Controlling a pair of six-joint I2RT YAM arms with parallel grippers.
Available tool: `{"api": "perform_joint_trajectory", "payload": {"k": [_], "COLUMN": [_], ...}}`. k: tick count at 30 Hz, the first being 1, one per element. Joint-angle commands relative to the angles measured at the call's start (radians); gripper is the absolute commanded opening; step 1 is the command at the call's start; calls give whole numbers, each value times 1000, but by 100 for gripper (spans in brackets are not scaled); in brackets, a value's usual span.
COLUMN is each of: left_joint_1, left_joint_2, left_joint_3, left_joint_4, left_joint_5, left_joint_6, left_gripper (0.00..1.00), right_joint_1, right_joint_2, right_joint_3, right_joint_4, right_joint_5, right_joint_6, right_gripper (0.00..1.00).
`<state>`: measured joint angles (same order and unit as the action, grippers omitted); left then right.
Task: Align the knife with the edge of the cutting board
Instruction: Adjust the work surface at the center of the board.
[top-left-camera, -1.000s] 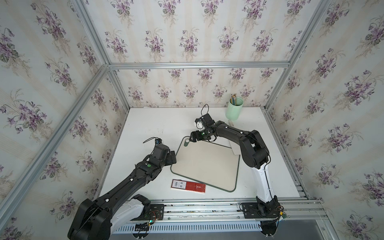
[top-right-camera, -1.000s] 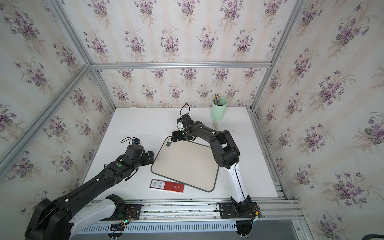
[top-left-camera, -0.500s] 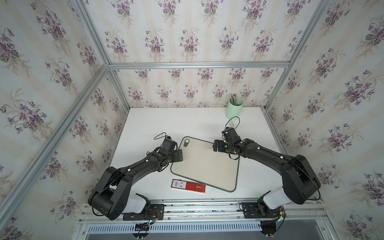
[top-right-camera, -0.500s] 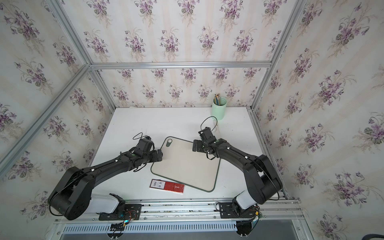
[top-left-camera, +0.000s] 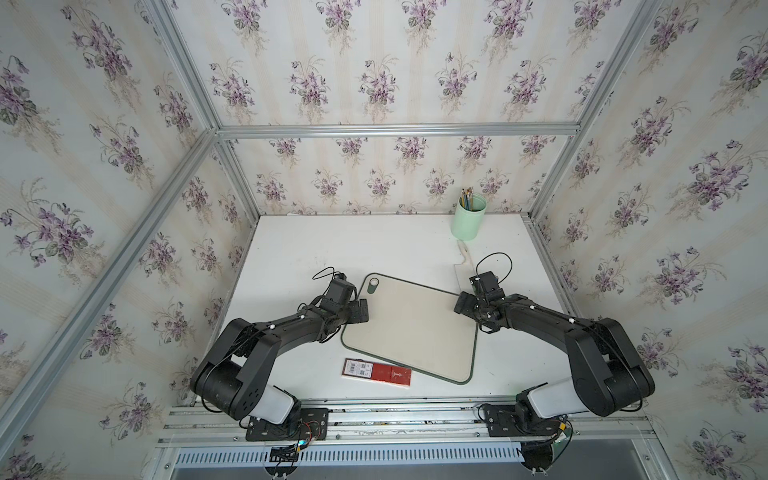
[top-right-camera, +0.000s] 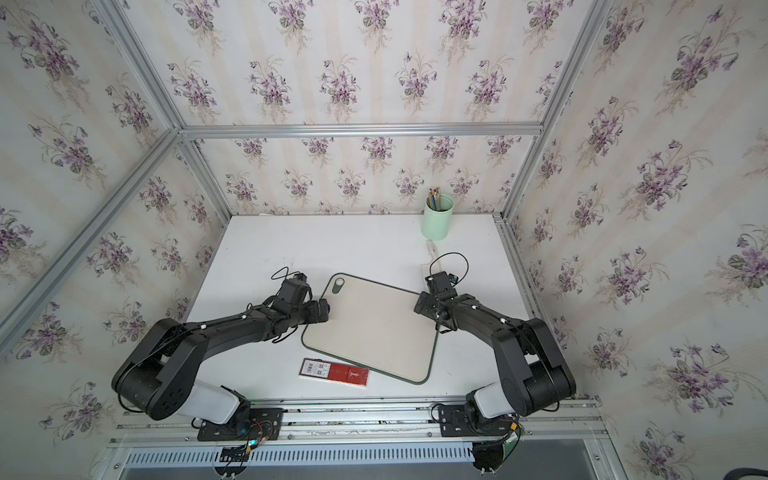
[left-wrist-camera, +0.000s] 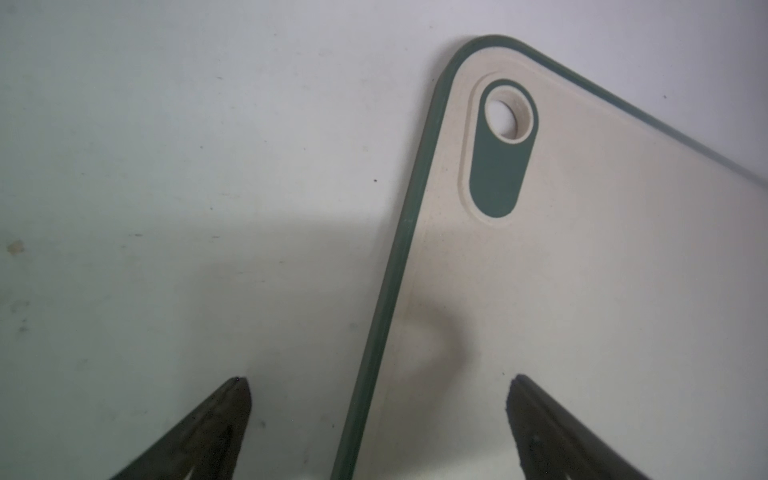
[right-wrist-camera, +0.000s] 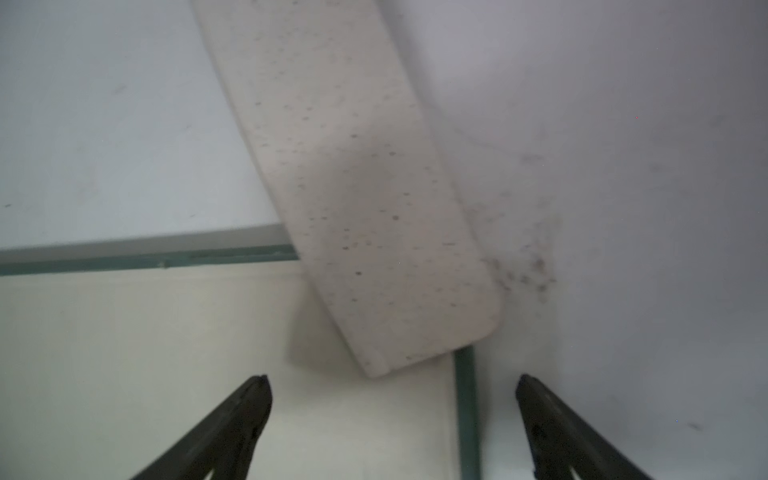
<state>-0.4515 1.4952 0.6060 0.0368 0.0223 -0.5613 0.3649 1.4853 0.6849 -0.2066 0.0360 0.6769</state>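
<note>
The beige cutting board (top-left-camera: 409, 328) with a dark green rim lies askew mid-table in both top views. The white knife (top-left-camera: 462, 272) lies at the board's far right corner, handle toward the back. In the right wrist view its speckled blade (right-wrist-camera: 365, 199) overlaps that corner of the board (right-wrist-camera: 145, 353). My right gripper (right-wrist-camera: 392, 384) is open just short of the blade's end, straddling the rim. My left gripper (left-wrist-camera: 380, 384) is open too, one finger over the table and one over the board (left-wrist-camera: 582, 291), near the oval handle hole (left-wrist-camera: 496, 166).
A mint cup of pencils (top-left-camera: 469, 218) stands at the back right, behind the knife's handle. A flat red-and-white barcoded package (top-left-camera: 377, 372) lies in front of the board. Papered walls enclose the table on three sides, and a metal rail (top-left-camera: 395, 419) runs along the front.
My right arm has pulled back from the board's handle-hole corner to its far right corner. My left gripper has come down at the board's left edge. The board has not moved.
</note>
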Motion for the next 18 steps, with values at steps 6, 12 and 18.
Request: {"api": "perform_joint_trajectory", "payload": {"k": [6,12,18], "left_joint_1": [0,21,79], "left_joint_2": [-47,-36,-46], "left_joint_3": [-6,36,47], "left_joint_4": [-127,-195,-201], "left_joint_5": [4,-59,-37], "left_joint_6": [-36,-19,2], "left_gripper": [99,99,99], "right_joint_1": [117,152,166], "right_joint_2": [261,451,443], "right_joint_3": [289,488,500], "right_joint_4": [48,31,30], "right_joint_5": [-289,-353,-330], "right_joint_6": [-10,-24,-38], "right_gripper": [92,91,92]}}
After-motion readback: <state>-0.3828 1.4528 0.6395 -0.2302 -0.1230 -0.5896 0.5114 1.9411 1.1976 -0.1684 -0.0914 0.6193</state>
